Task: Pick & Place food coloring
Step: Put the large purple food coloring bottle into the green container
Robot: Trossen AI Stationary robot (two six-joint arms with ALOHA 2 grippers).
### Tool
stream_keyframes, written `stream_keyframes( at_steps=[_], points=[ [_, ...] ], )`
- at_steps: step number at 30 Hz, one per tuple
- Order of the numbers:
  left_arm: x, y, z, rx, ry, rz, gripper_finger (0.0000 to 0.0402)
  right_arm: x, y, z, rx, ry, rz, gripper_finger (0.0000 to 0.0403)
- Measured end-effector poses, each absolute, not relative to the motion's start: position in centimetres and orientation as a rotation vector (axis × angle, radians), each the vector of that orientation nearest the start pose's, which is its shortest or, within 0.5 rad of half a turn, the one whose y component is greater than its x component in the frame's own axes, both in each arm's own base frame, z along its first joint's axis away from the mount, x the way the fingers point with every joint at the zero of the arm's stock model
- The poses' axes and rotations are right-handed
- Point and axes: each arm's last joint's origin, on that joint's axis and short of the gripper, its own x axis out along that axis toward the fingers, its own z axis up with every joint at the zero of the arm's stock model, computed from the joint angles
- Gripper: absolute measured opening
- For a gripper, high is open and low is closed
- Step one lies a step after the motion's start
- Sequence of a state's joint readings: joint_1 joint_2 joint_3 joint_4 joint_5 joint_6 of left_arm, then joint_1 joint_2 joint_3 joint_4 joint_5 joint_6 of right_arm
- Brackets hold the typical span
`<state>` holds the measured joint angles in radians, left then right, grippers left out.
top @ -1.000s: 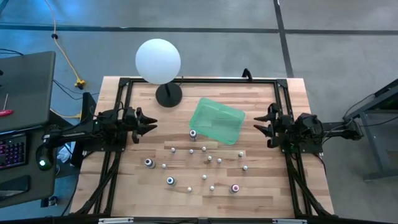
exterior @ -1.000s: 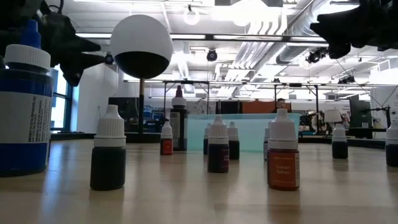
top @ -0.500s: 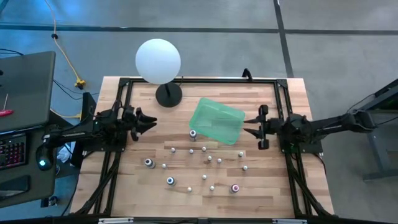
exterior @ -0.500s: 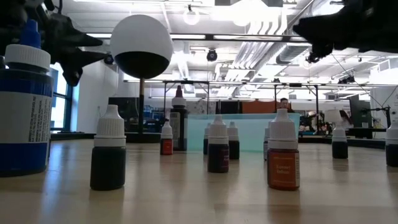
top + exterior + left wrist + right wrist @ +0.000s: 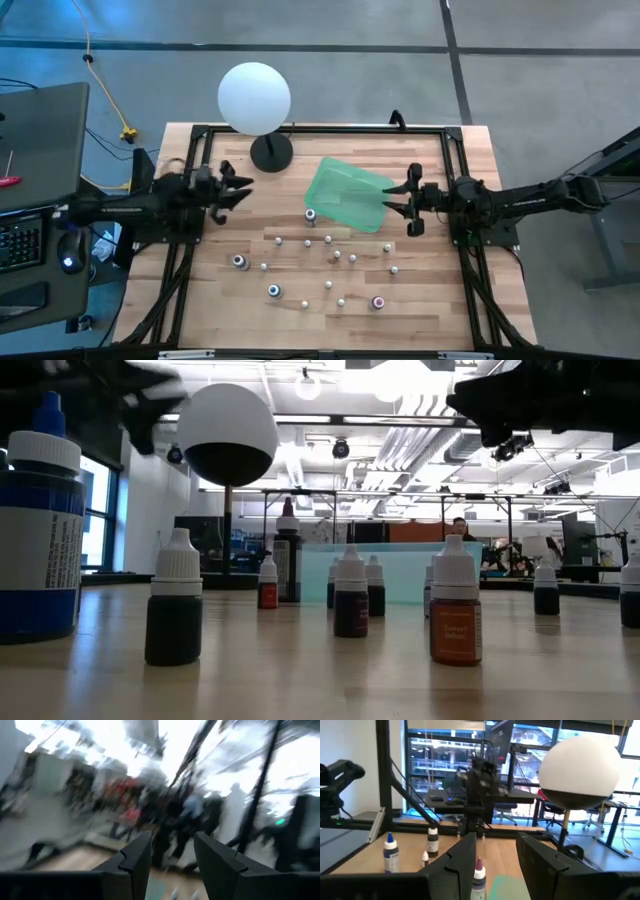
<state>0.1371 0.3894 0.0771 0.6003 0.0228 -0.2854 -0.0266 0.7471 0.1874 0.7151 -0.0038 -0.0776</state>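
Scanning from my left, I see the left claw (image 5: 243, 191) hanging over the bench (image 5: 470, 165) near its left edge, fingers (image 5: 135, 857) spread apart with nothing between them; its own wrist picture is smeared, so I can make out little past the fingers. Just beyond it, toward the back of the bench, the white ball (image 5: 254, 97) sits on its black stand (image 5: 271, 152). The food coloring (image 5: 329, 262) stands scattered across the middle and front of the bench, all bottles upright as far as I can tell: a dark-topped one (image 5: 239, 262) and a blue-topped one (image 5: 274, 291) toward the left, a loose cluster of tiny white-capped ones in the centre, and a pink-topped one (image 5: 378, 302) near the front right. From the low camera the nearest bottles loom large, a big blue one (image 5: 40, 535) at the far left and a reddish one (image 5: 455, 602) right of centre. The green tray (image 5: 347, 194) lies flat behind the cluster, turned at an angle, with one bottle (image 5: 310, 215) just beside its left corner. Further right, the right claw (image 5: 397, 202) hovers at the tray's right edge, its fingers (image 5: 461, 857) parted and empty, the arm reaching in from the bench's right side.
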Motion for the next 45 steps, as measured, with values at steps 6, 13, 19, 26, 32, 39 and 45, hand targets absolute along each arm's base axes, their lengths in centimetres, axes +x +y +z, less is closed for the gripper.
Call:
stream_keyframes(
  at_steps=[6,13,19,26,32,39,45],
  points=[
    [16.6,2.1,21.8,-0.297,-0.187,0.052,0.0147,16.2,-0.4,22.0,-0.05,-0.159,-0.025,0.0133],
    [24.6,2.8,21.6,-0.192,0.037,-0.079,0.0147,16.2,-0.4,22.0,-0.029,-0.16,-0.024,0.0133],
    [28.7,3.2,19.2,-0.2,0.21,-0.094,0.0147,16.2,-0.4,21.8,-0.028,-0.134,-0.025,0.0133],
    [29.7,1.6,17.6,-0.194,0.271,-0.137,0.0147,16.2,-0.4,21.4,-0.028,-0.098,-0.025,0.0133],
    [29.8,0.5,17.5,-0.105,0.275,-0.055,0.0147,16.2,-0.4,21.4,-0.028,-0.093,-0.025,0.0133],
    [29.8,0.4,17.7,-0.093,0.244,-0.036,0.0147,16.2,-0.4,21.4,-0.027,-0.092,-0.024,0.0133],
    [29.6,0.3,18.7,-0.094,0.199,-0.067,0.0147,16.2,-0.4,21.3,-0.027,-0.084,-0.024,0.0133]
  ],
)
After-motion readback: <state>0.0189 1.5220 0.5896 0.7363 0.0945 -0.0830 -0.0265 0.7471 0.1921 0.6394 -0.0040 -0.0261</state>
